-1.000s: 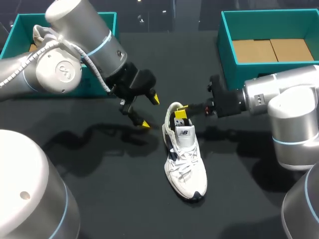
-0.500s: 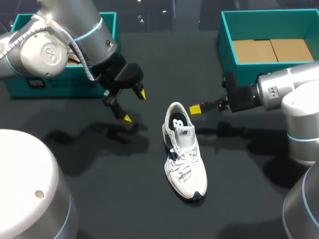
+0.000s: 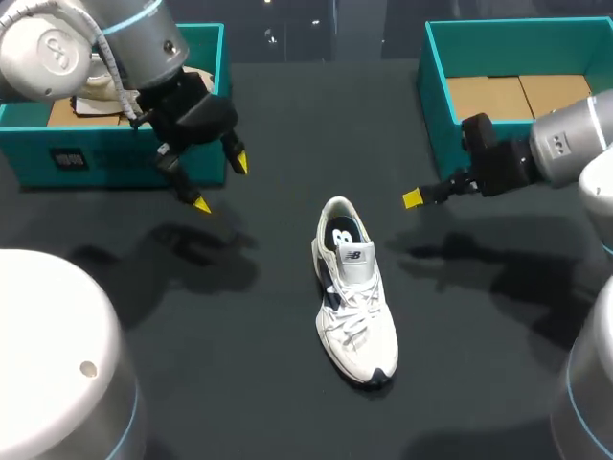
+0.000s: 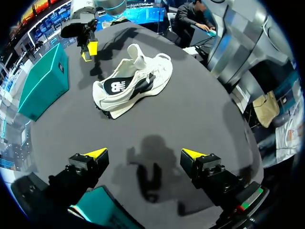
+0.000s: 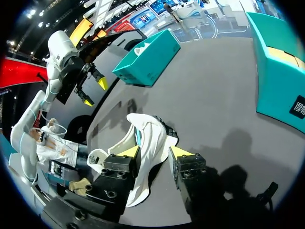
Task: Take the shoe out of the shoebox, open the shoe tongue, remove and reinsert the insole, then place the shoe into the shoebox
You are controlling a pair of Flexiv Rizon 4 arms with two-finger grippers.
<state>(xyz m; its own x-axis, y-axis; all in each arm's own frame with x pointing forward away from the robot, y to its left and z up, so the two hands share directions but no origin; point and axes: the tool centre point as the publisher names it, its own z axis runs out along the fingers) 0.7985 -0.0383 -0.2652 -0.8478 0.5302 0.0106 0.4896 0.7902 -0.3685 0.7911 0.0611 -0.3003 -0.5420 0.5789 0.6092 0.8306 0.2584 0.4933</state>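
Observation:
A white sneaker point(image 3: 354, 297) stands on its sole in the middle of the dark table, toe toward the near edge. Its dark insole point(image 3: 343, 233) with a white logo lies inside the opening. My right gripper point(image 3: 414, 198) hovers to the right of the heel, apart from the shoe. In the right wrist view the right gripper point(image 5: 153, 151) has a gap between its tips, holds nothing, and the sneaker point(image 5: 145, 138) lies beyond it. My left gripper point(image 3: 219, 182) hangs wide open and empty left of the shoe. Past the left gripper point(image 4: 144, 153) lies the sneaker point(image 4: 133, 83).
A teal shoebox point(image 3: 436, 105) with a brown cardboard floor stands at the back right. Another teal box point(image 3: 115, 158) at the back left holds a pale item, just behind my left gripper. Bare dark tabletop point(image 3: 239, 383) surrounds the shoe.
My right gripper has pulled back to the right, out of the shoe's heel opening. My left gripper has moved left and farther back, toward the left box. The shoe has not moved.

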